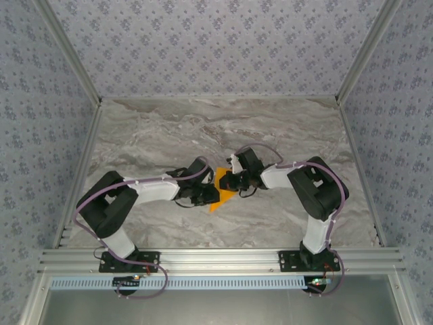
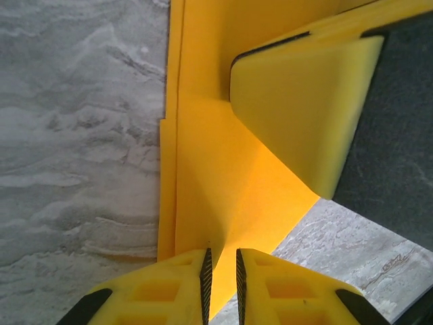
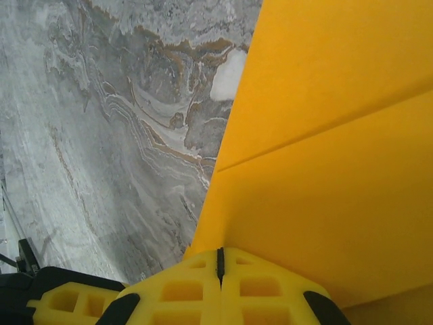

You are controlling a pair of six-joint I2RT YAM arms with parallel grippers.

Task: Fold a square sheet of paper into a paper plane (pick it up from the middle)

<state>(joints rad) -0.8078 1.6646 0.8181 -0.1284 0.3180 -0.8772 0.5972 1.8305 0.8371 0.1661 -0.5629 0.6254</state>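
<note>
Two claws meet on one orange thing. The left claw (image 2: 222, 261) has its fingers nearly together, with just a thin slit between them. A point of the square sheet of paper (image 2: 223, 176) runs right into that slit, but it is not clear whether the fingers really bite it. The right claw (image 3: 220, 261) has its fingers pressed tight together. The paper comes straight out from its tips, so it looks to be pinching the paper's edge. From the left claw, the paper spreads out just ahead of the tips. One finger (image 2: 298, 115) of the right claw sits against the paper further ahead and to the right, and the grey table (image 2: 74, 135) lies off to the left. The paper is not a flat square: it has a crease line across it and doubled layers along one side. So the folding looks about halfway, with no plane shape yet. The next move likely needs one claw to hold the paper steady while the other pushes a flap over and rubs it flat, gently, since thin paper can tear or slip. Behind the claws, the left arm (image 1: 145, 188) and the right arm (image 1: 314, 186) both bend at the elbow and reach inward to meet.
</note>
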